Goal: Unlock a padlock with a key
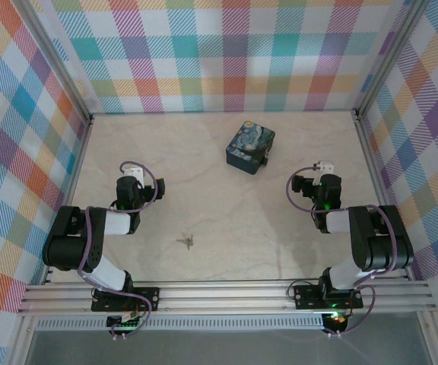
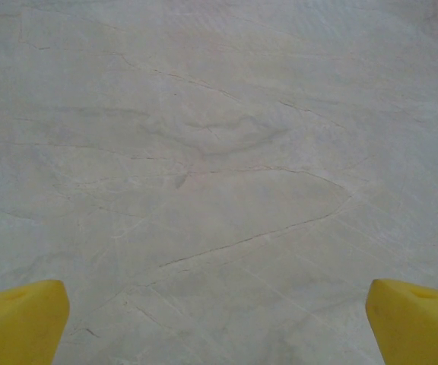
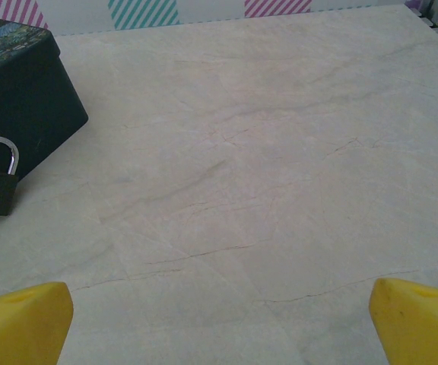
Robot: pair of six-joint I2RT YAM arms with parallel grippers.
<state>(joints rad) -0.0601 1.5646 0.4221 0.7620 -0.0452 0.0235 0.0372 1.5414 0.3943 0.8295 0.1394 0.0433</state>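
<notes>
Top external view first: the padlock sits right up against the near right corner of the dark blue swirl-patterned box, out past the middle of the table. The key lies flat on bare tabletop, closer to the arm bases and a little left of centre, well apart from the padlock. So the 2 pieces are nowhere near each other, and nothing is holding either one.

Left gripper hovers over open table, left of the key and beyond it. On its wrist camera the 2 yellow fingertips sit in opposite bottom corners with plain veined surface between them. Its jaws are spread wide and empty.

Right gripper hangs near the box, off to its right. It's spread wide too, with nothing between its yellow tips.

That right wrist camera gives the best look at the lock, at the left edge beside the box wall. It has a dark body, and the silvery shackle arches over and down into it, so it looks shut to me. Whether it's hooked through a hasp, I can't tell.

My read on progress is that nothing has been done yet. The key hasn't been picked up and the padlock isn't steadied. Everything is left: lift that tiny flat key, hold the lock, find the keyhole, turn, and free the shackle.
</notes>
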